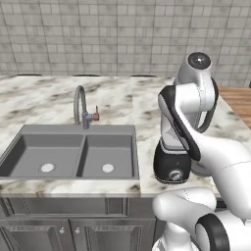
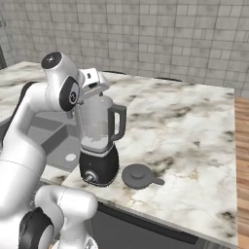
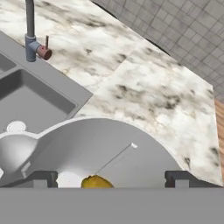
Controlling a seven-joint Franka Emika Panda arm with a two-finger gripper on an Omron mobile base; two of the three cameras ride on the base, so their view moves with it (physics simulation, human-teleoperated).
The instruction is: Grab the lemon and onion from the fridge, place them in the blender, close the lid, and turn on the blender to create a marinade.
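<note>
Left base view: one white robot arm rises from the lower right and folds over one blender [image 1: 172, 166], whose black base with a silver knob stands near the front edge of a marble counter [image 1: 49, 98]. To the left lies one double-basin sink [image 1: 68, 154] with one curved faucet [image 1: 81, 105] behind it.

Right base view: the blender jar [image 2: 98, 121], clear with a dark side handle, stands uncovered. The arm's hand hangs directly above its mouth. One lid [image 2: 139, 175], a dark disc with a small centre knob, lies flat on the counter just right of the blender base, apart from it.

Hand view: looking down into the jar, one lemon [image 3: 96, 182] sits at the bottom edge, between the two dark fingertips of the gripper [image 3: 111, 178]. The tips stand wide apart with nothing clamped between them, so the lemon appears released into the jar below. The onion is not visible here. No fridge is in view, and the next reach is likely toward the lid on this counter.
</note>
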